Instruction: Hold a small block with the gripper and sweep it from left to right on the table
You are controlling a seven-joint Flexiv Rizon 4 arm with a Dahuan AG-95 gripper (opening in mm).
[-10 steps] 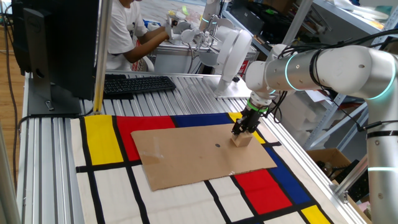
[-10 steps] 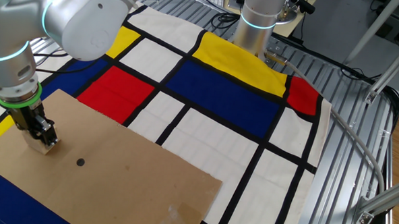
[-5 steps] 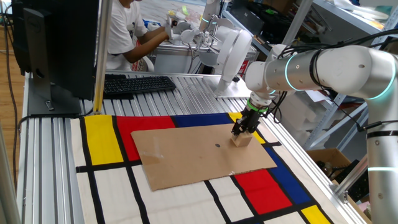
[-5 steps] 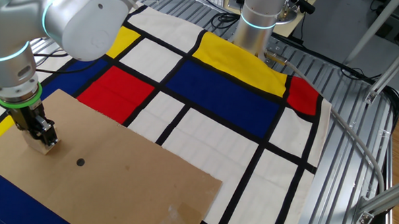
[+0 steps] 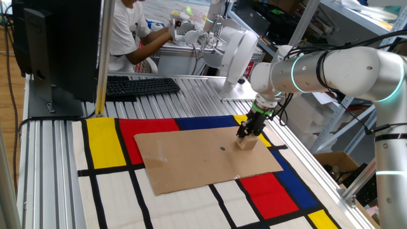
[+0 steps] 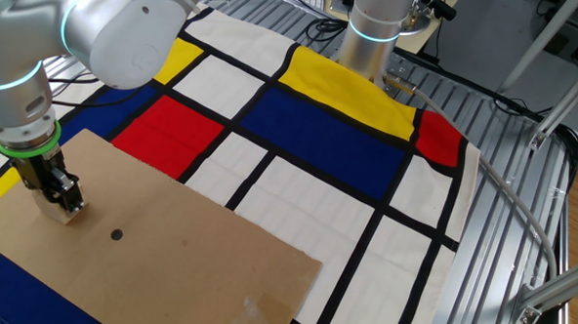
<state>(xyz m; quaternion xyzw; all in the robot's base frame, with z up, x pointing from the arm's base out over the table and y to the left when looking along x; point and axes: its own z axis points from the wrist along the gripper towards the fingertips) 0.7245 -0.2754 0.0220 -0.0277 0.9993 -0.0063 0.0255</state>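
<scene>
One pincer point(image 5: 250, 134) clamped on small block point(image 5: 248, 144), cardboard sheet's point(image 5: 191, 159) edge.

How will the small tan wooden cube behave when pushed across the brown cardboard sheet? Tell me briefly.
The small tan wooden cube looks rigid and probably light. Its flat faces suggest that it will slide rather than roll. The black two-finger gripper is closed on it from above, so tipping seems unlikely. The brown cardboard sheet looks smooth and flat, so drag should be slight.

free: cardboard sheet point(image 5: 203, 159) bare beside hand point(image 5: 249, 135) | obstacles: keyboard point(image 5: 141, 85), monitor point(image 5: 60, 44) behind mat
</scene>
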